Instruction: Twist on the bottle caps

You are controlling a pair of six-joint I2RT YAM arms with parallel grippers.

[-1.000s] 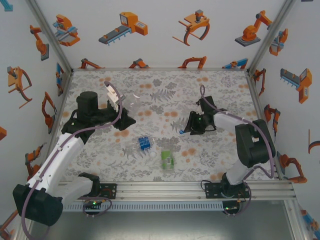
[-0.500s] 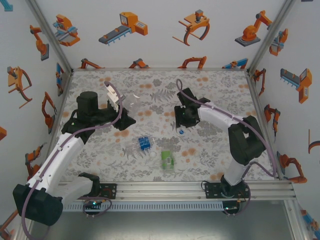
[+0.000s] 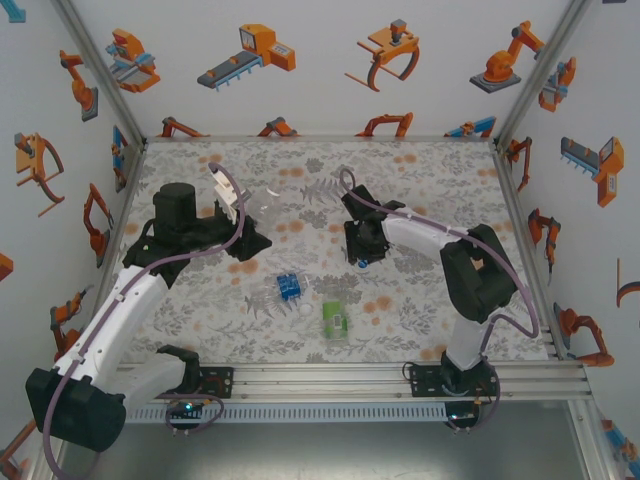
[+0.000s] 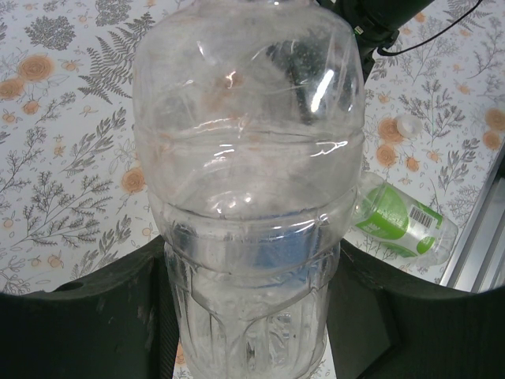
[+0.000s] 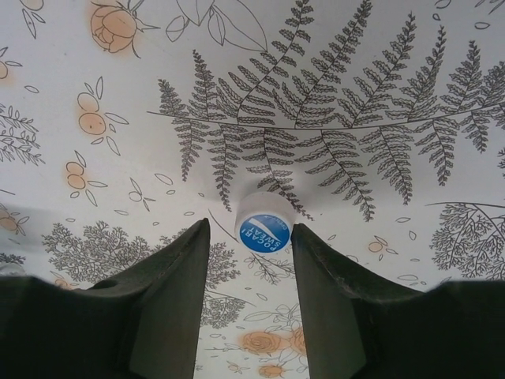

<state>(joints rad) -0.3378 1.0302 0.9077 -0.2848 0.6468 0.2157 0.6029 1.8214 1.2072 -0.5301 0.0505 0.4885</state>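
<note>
My left hand point(image 4: 248, 316) clamps the likely crushable clear bottle point(image 4: 248, 158); my right hand point(image 5: 249, 237), apart, straddles a light-looking cap point(image 5: 264, 230), best pinched across its rim.

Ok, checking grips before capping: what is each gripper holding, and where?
The left gripper clamps the clear bottle around its ribbed section. The right gripper holds nothing; its open jaws straddle a blue-topped cap.

White walls point(image 3: 320, 100) with orange robot prints, aluminium corner posts point(image 3: 100, 68), floral tablecloth point(image 3: 320, 160) (grey ferns, orange roses)
</note>
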